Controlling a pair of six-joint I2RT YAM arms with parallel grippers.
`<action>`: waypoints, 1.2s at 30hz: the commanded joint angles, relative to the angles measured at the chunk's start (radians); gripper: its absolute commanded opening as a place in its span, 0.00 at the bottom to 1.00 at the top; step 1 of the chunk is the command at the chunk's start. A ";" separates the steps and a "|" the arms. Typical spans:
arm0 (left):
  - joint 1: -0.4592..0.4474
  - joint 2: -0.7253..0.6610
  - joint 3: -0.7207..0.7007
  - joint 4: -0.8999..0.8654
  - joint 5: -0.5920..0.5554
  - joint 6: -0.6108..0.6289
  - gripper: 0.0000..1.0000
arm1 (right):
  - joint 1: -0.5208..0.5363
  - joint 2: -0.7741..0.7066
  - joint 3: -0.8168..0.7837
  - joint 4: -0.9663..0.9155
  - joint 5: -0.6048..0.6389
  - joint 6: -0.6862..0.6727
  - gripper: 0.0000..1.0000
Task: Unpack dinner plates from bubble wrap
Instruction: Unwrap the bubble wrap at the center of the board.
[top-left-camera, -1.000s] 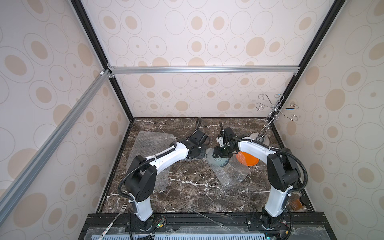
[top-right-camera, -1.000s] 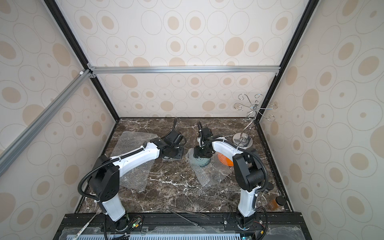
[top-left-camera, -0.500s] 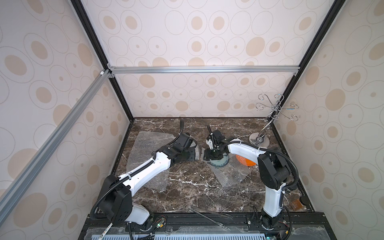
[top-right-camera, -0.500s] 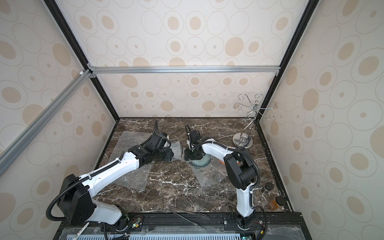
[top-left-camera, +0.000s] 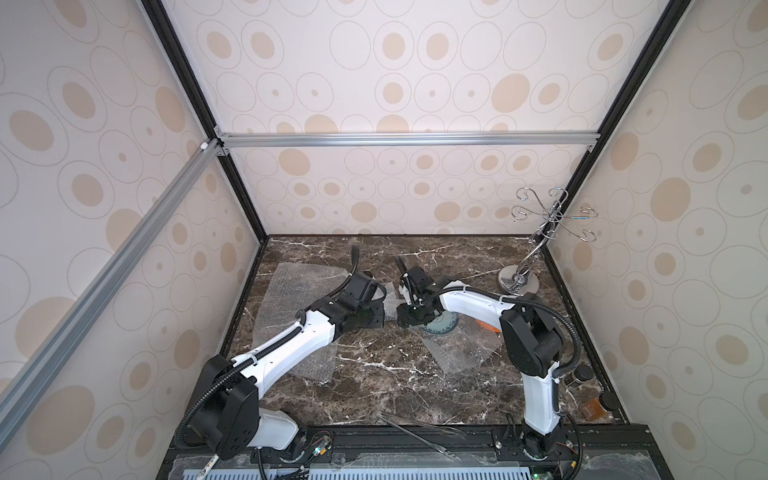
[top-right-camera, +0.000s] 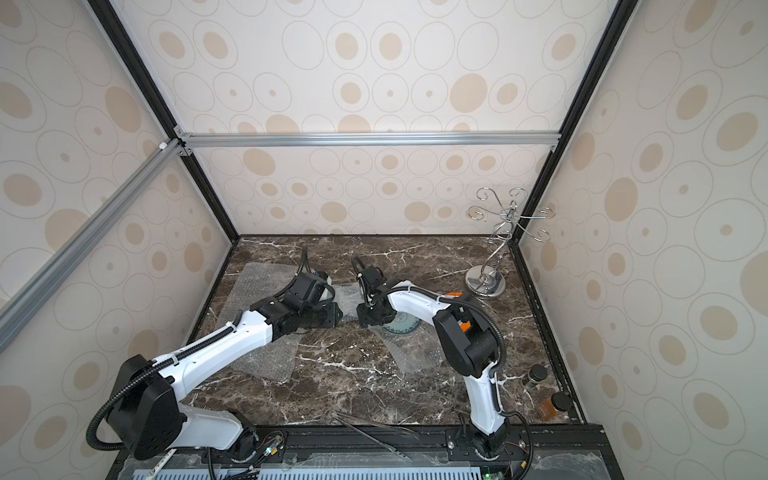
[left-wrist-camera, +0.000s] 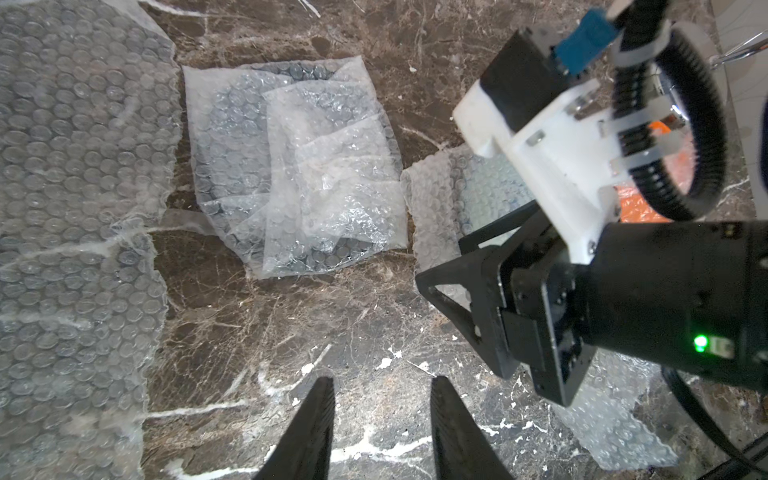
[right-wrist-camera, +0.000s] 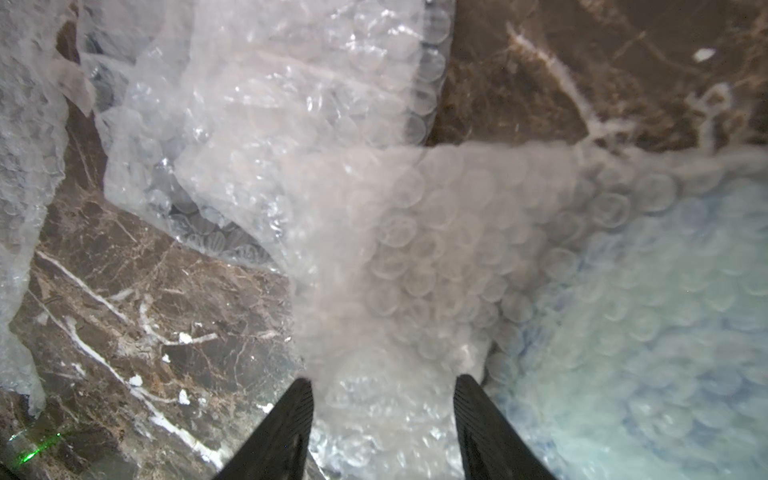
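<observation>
Right gripper (right-wrist-camera: 382, 382) is over the wrap (right-wrist-camera: 395, 270), holding nothing, jaws half apart, beside the pale plate (top-left-camera: 444, 326). Left gripper (left-wrist-camera: 382, 380) is hovering narrowly open, empty, over the table (left-wrist-camera: 291, 324), near the wrapped black plate (left-wrist-camera: 232, 137).

Black plate (left-wrist-camera: 226, 124) lies wrapped (bubble wrap (left-wrist-camera: 332, 174) folded over), pale plate (top-left-camera: 442, 327) beside.

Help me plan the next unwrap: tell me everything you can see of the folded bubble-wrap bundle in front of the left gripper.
The bundle is clear bubble wrap folded into a rough square, its layers overlapping and creased. A dark round shape, likely the black plate, shows through, fully covered. It lies flat on the marble table. The left gripper, open, faces it without touching.
</observation>
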 joint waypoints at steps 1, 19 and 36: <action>0.009 -0.019 -0.007 0.021 0.012 -0.013 0.40 | 0.012 0.005 -0.029 -0.023 0.039 -0.010 0.58; 0.014 -0.035 -0.038 0.054 0.041 -0.020 0.40 | 0.011 -0.043 -0.083 -0.013 0.043 -0.004 0.57; -0.022 0.016 0.080 0.084 0.103 0.036 0.63 | -0.184 -0.362 -0.218 -0.039 -0.129 0.103 0.67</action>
